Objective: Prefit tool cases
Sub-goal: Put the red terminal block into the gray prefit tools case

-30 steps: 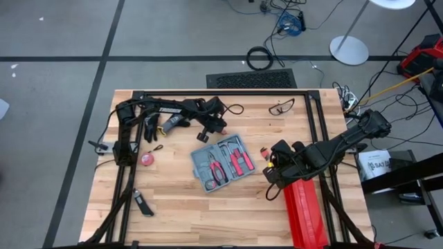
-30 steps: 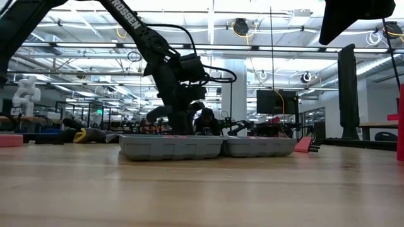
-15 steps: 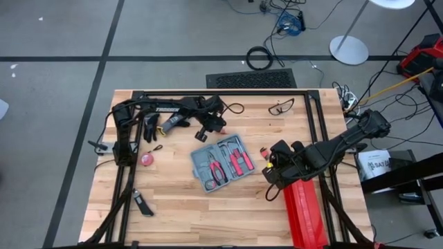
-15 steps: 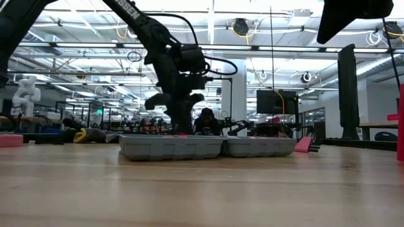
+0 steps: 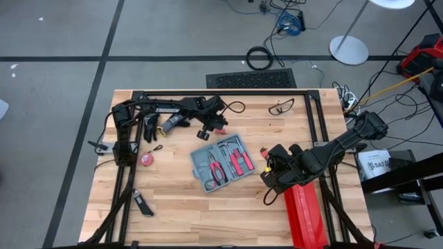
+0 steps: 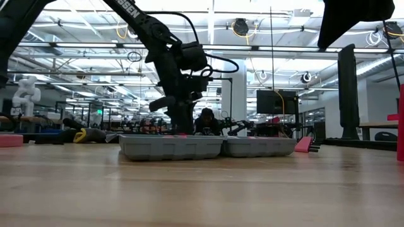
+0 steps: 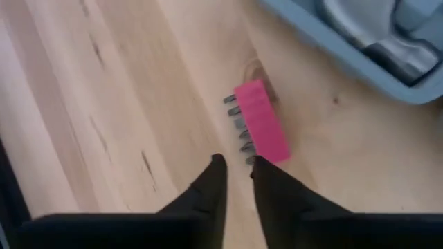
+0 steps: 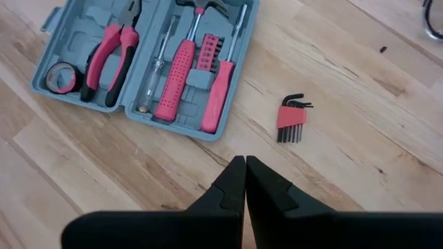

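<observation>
left hand (image 7: 235, 166): above the worktop (image 5: 173, 207) just behind the case's far edge, fingers slightly parted, gripping nothing
bit holder (image 7: 261, 122): pink, lies flat on the wood just ahead of the left fingertips, near the case rim
tool case (image 5: 223, 162): open flat mid-worktop, pliers, screwdrivers and tape seated in its slots
hex keys (image 8: 291, 118): red holder, beside the case
right hand (image 8: 245, 169): clenched, empty, near the red box (image 5: 304, 214)

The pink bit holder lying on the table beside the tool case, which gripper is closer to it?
Left. The left gripper hovers just short of the bit holder; the right gripper is beyond the tool case.
</observation>
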Controlling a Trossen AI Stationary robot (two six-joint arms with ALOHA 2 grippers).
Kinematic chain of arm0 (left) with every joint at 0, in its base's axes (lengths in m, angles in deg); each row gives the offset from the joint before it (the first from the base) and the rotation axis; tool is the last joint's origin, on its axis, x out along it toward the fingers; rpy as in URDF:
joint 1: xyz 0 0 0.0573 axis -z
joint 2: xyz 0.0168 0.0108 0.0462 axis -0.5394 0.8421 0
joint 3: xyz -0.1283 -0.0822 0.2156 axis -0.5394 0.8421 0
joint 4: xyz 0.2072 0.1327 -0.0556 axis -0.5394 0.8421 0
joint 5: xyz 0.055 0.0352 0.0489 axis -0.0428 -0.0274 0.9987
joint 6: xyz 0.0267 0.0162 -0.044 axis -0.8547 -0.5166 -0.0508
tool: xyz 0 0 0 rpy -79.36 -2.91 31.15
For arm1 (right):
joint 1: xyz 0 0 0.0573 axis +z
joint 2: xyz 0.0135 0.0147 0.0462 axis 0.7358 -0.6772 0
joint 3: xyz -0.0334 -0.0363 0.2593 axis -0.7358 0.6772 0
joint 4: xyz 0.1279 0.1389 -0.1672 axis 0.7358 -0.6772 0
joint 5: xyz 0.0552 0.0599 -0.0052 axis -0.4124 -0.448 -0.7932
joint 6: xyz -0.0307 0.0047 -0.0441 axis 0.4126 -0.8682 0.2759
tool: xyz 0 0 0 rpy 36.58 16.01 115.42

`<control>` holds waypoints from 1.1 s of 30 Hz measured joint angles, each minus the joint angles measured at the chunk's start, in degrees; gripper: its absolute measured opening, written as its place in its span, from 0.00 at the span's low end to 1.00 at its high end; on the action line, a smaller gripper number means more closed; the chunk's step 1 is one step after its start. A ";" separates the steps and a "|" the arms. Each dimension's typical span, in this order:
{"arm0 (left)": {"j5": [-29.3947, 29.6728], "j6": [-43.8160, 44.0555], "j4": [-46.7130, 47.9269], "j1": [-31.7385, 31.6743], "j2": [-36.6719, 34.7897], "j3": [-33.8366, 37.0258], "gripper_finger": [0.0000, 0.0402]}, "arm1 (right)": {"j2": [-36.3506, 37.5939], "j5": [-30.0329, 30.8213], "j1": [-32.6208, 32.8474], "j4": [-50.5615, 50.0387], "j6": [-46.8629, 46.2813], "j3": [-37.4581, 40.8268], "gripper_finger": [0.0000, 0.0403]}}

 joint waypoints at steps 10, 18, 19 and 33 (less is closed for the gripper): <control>-2.73 7.05 5.48 0.10 0.45 0.02 0.45 | -0.51 -0.14 0.31 1.39 -0.07 0.02 0.02; -3.90 9.40 0.52 0.04 2.21 0.09 0.46 | -0.51 -0.15 0.33 1.89 -0.17 0.02 0.02; -4.08 10.00 0.62 0.03 2.49 0.09 0.46 | -0.52 -0.16 0.33 2.04 -0.16 0.02 0.02; -4.64 12.16 -0.24 -0.63 7.89 -0.13 0.33 | -0.51 -0.12 0.33 2.24 0.00 0.04 0.02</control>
